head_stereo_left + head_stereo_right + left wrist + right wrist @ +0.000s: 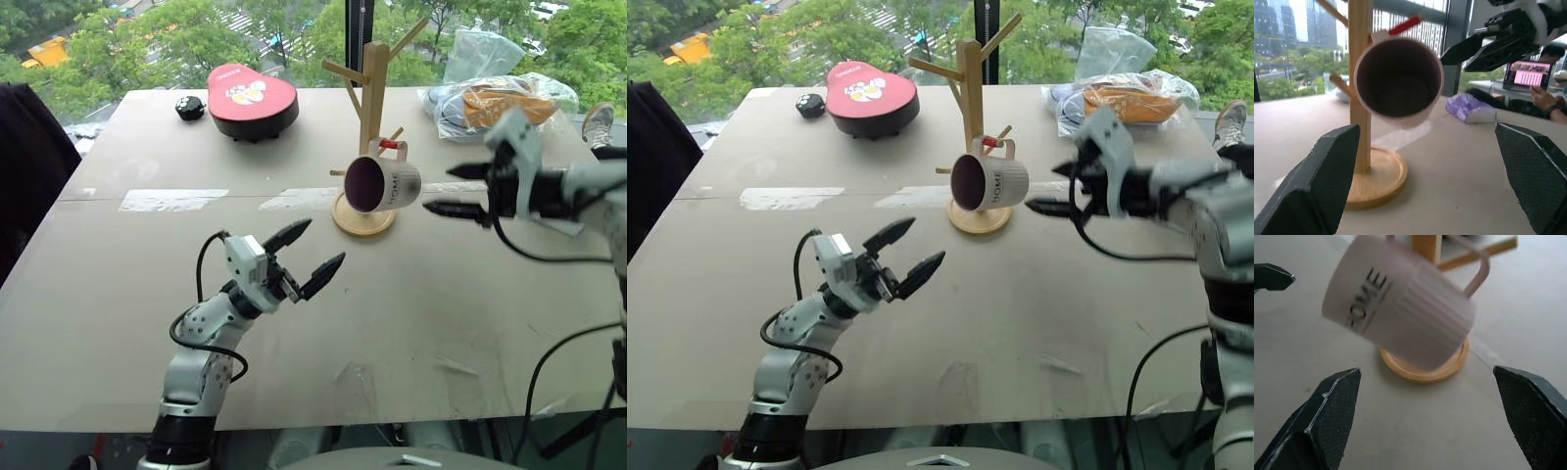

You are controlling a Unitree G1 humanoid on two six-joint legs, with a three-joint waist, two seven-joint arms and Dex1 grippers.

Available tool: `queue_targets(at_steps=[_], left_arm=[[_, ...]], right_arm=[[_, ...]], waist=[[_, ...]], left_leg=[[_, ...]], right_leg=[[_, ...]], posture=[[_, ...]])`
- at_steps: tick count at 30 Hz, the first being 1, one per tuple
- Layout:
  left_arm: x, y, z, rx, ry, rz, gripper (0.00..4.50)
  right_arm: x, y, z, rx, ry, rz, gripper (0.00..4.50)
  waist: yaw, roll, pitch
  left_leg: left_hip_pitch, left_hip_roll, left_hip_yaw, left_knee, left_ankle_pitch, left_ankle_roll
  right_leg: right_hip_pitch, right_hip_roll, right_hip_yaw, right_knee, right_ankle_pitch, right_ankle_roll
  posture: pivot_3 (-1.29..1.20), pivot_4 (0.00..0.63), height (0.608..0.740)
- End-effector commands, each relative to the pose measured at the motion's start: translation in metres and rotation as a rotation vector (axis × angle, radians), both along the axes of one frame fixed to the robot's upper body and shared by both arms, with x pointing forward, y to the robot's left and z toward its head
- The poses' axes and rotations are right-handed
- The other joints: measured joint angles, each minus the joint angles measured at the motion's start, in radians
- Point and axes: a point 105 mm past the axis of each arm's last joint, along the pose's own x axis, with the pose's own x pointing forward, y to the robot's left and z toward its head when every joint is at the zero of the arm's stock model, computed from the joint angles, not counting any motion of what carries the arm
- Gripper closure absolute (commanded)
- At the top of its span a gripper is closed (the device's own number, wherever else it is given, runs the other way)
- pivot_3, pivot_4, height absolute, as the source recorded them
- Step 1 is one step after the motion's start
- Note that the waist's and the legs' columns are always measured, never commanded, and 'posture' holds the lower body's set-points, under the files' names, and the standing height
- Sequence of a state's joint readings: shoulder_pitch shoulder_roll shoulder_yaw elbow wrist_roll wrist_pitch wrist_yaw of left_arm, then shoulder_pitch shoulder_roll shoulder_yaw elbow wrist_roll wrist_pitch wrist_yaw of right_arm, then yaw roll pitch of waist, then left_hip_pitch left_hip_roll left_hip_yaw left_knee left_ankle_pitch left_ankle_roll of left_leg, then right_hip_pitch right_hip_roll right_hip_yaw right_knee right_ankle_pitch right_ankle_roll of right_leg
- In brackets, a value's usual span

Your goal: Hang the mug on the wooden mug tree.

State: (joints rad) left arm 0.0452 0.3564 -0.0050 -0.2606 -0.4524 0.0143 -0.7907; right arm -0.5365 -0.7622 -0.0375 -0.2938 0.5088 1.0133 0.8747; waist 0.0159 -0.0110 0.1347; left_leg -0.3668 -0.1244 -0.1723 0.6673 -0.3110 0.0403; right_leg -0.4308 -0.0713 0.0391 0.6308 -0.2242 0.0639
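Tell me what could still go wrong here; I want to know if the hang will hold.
The mug hangs tilted by its handle on the red-tipped peg of the wooden mug tree, so it might swing or slip off. The open right tool is close beside the mug; a stray move could knock it.

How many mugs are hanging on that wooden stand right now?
1. The mug hangs by its handle on the red-tipped peg low on the mug tree. The other pegs in sight are bare; a peg behind the mug may be hidden.
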Motion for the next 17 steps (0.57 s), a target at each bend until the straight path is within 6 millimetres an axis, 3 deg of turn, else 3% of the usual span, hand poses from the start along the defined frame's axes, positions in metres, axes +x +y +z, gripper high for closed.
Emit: queue_targets(at_steps=[1,7,12,17], left_arm=[[-0.011,-0.002,-0.014,0.065,0.062,-0.002,0.00],[-0.029,0.011,-0.051,0.229,0.200,0.084,0.00],[-0.040,0.018,-0.064,0.293,0.232,0.140,0.00],[-0.044,0.017,-0.062,0.259,0.242,0.188,0.00]], right_arm=[[-0.014,0.005,-0.007,0.101,-0.160,0.020,0.10],[-0.044,-0.002,-0.070,0.271,-0.174,0.008,0.10],[-0.061,0.000,-0.101,0.309,-0.231,-0.026,0.10],[-0.063,0.001,-0.116,0.270,-0.286,-0.076,0.10]], waist=[[-0.001,0.001,0.001],[-0.002,0.001,0.001],[-0.001,0.005,0.004],[-0.002,0.006,0.004]], left_leg=[[0.000,-0.001,0.001,0.002,0.000,0.000],[0.008,-0.001,0.004,0.002,0.000,0.000],[0.020,0.000,0.004,0.000,-0.001,0.000],[0.022,0.000,0.004,-0.001,-0.001,0.000]], right_leg=[[0.000,-0.001,0.001,0.001,0.000,0.000],[0.003,0.001,0.004,0.007,0.001,0.001],[0.016,0.001,0.004,0.006,0.000,0.001],[0.017,0.001,0.004,0.005,0.000,0.001]], posture=[[0.00,0.150,0.740],[0.00,0.150,0.740],[0.00,0.150,0.740],[0.00,0.150,0.740]])
